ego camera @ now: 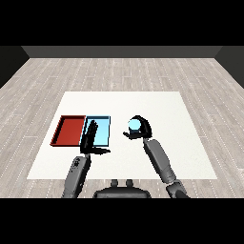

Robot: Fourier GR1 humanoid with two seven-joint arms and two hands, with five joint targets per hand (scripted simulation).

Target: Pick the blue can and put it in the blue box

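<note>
The counter (143,102) is plain white, a pale block at the frame's centre. Around it the floor (119,71) shows grey wood planks with faint seams. At centre left lies the red tray (69,129), deep red with a darker rim; beside it is the light blue tray (104,129). The can (135,125), right of centre, is pale blue. The left robot hand (89,138) and right robot hand (143,129) are black on grey forearms.

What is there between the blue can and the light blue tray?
In the head view, only bare white table lies between the blue can, held by the right robot hand, and the light blue tray.
</note>
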